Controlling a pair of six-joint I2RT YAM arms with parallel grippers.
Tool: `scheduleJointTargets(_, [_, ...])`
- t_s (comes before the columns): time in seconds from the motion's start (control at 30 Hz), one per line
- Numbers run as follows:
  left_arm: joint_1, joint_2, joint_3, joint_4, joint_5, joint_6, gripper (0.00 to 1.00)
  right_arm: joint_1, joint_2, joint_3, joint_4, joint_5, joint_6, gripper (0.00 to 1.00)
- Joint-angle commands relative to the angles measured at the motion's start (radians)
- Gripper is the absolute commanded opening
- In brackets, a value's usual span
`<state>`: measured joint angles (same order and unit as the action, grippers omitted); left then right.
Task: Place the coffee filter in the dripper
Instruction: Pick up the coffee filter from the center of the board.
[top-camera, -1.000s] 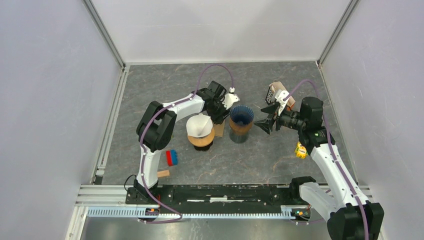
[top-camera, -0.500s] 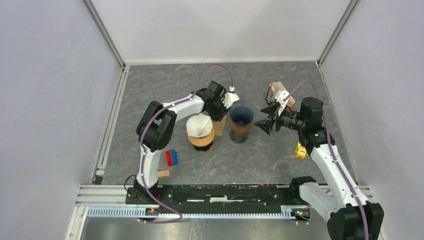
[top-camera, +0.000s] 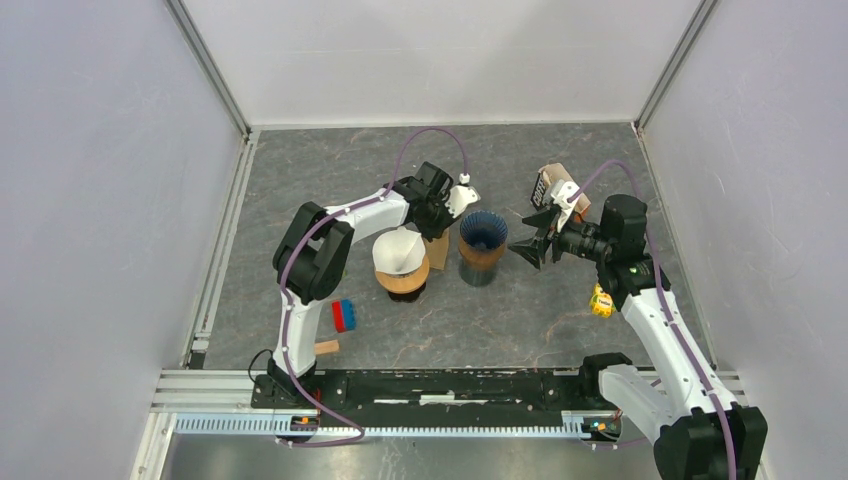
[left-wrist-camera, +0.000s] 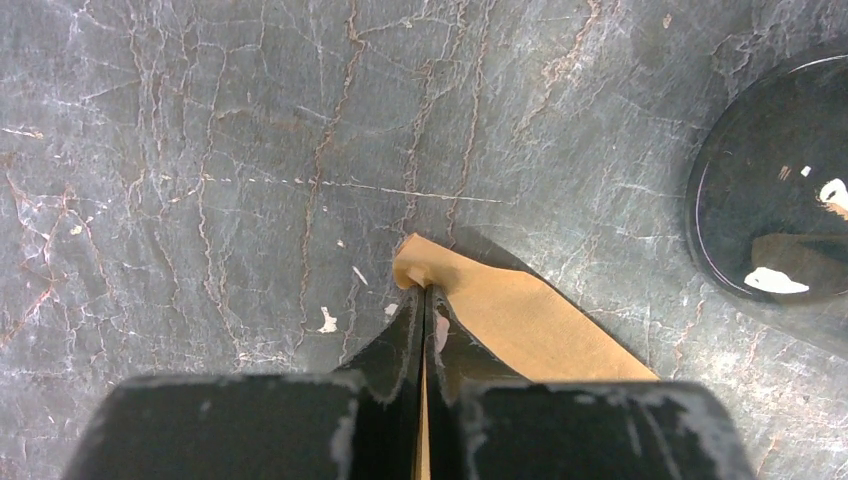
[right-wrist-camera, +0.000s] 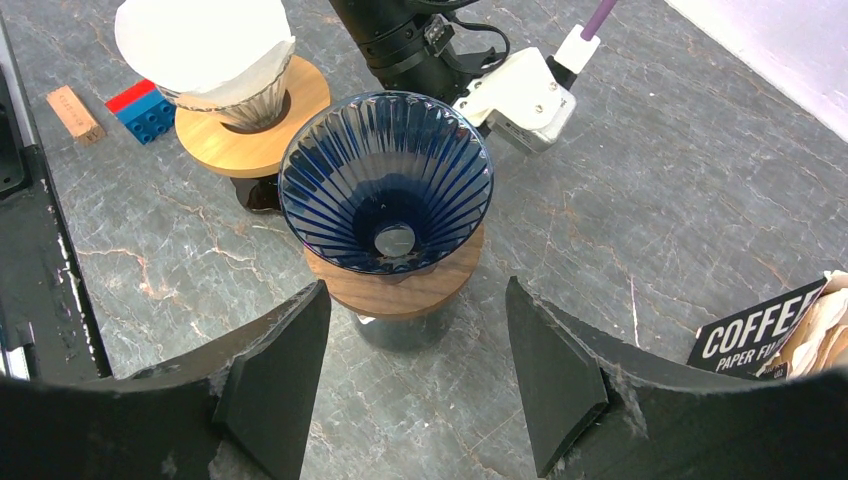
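Top view: my left jaws are pinched shut on the brown filter (top-camera: 438, 250), low over the surface (top-camera: 330, 180). They sit in the gap between the blue dripper (top-camera: 483, 232) and a second dripper (top-camera: 405, 275) that already wears a white filter (top-camera: 398, 248). My right jaws stand wide apart just beside the blue dripper, gripping nothing. They look posted there to watch or steady it.

Left wrist view: the jaws meet tight on the brown filter's edge, and one tan corner pokes out past the tips. Taking the paper by its rim would let it be lifted clear. I cannot tell whether it touches the marbled surface. A dark round base (left-wrist-camera: 780, 220) sits at right.

Right wrist view: the blue dripper, ribbed and empty, rests on a wooden collar (right-wrist-camera: 400, 290), framed by my open right jaws. I judge it the filter's destination, and the placing is not yet done. At the right edge a black pack (right-wrist-camera: 760, 335) reads "COFFEE", then "PAPER FI" before the frame cuts it off.
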<state>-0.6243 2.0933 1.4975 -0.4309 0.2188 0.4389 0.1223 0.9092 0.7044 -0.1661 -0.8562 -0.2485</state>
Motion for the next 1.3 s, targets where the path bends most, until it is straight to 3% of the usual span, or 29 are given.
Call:
scheduleJointTargets(0.0, [0.0, -0.023, 0.025, 0.005, -0.024, 0.045, 0.02, -0.003, -0.015, -0.006, 0.045, -0.017, 0.009, 0.72])
scheduleJointTargets(0.47, [0.066, -0.166, 0.097, 0.13, -0.111, -0.01, 0.02, -0.003, -0.004, 0.048, 0.019, -0.006, 0.011, 0.72])
scheduleJointTargets(0.8, [0.075, -0.397, 0.195, 0.167, -0.12, -0.063, 0.02, 0.009, 0.074, 0.326, 0.044, 0.0, 0.094, 0.76])
scheduleJointTargets(1.0, [-0.038, -0.589, 0.134, 0.134, -0.16, -0.074, 0.02, 0.126, 0.192, 0.471, 0.094, 0.039, 0.164, 0.8])
scheduleJointTargets(1.13, [-0.168, -0.69, 0.068, 0.093, -0.215, -0.051, 0.02, 0.168, 0.254, 0.479, 0.152, 0.011, 0.228, 0.84])
scheduleJointTargets(1.27, [-0.227, -0.724, 0.05, 0.069, -0.241, -0.085, 0.02, 0.201, 0.27, 0.465, 0.188, -0.015, 0.247, 0.86])
